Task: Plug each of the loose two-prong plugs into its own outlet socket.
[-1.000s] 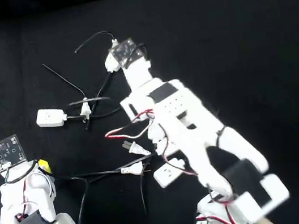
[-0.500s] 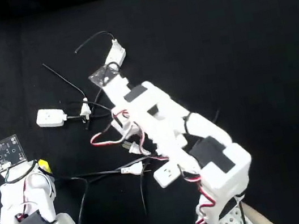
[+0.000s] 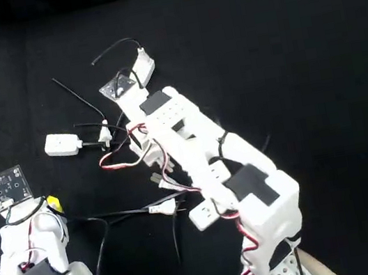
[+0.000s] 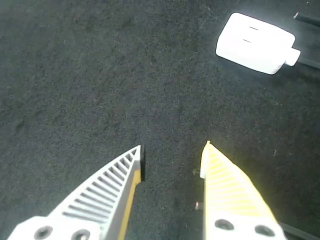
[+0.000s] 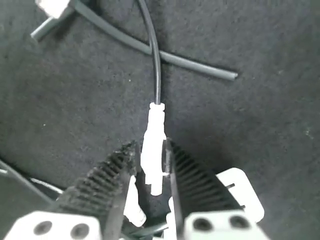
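The right gripper is clamped on a white plug. The plug's black cord runs off across the black table, and an outlet socket lies just beside the gripper. The left gripper hangs with its fingers spread above the table, near a second outlet socket.

Black cloth table, white outlet socket toward the left, loose white plug, trailing black cords

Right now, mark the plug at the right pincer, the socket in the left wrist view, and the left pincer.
plug (image 5: 154, 132), right wrist view, white body.
socket (image 4: 252, 42), left wrist view, top face.
left pincer (image 4: 172, 146), left wrist view, midway between tips.
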{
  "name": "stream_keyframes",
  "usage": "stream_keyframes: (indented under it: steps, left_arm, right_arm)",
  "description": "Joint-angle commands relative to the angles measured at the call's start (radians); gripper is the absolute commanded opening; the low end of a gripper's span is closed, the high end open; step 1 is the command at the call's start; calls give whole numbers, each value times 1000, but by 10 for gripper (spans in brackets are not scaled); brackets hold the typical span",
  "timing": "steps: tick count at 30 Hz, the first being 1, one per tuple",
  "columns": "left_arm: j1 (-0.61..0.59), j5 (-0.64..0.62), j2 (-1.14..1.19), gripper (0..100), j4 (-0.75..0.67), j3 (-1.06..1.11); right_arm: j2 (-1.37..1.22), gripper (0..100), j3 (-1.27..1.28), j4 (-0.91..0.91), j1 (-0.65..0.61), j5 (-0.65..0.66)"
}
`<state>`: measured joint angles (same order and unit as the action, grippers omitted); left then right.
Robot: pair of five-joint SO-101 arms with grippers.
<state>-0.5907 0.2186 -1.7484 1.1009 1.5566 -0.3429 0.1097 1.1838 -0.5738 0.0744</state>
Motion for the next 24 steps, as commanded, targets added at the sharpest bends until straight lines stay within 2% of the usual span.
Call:
stream_keyframes:
  steps: [1, 13, 18, 24]
  left_arm:
    - [-4, -2, -9, 202, -17, -4]
    - [-4, -2, -9, 202, -17, -4]
    - [-4, -2, -9, 202, -17, -4]
    - [-4, -2, -9, 202, -17, -4]
  right_arm:
    - [-41, 78, -74, 2, -12, -28]
    - [-110, 78, -179, 123, -2, -28]
    - [-105, 34, -182, 121, -2, -28]
    - [-111, 36, -171, 133, -2, -25]
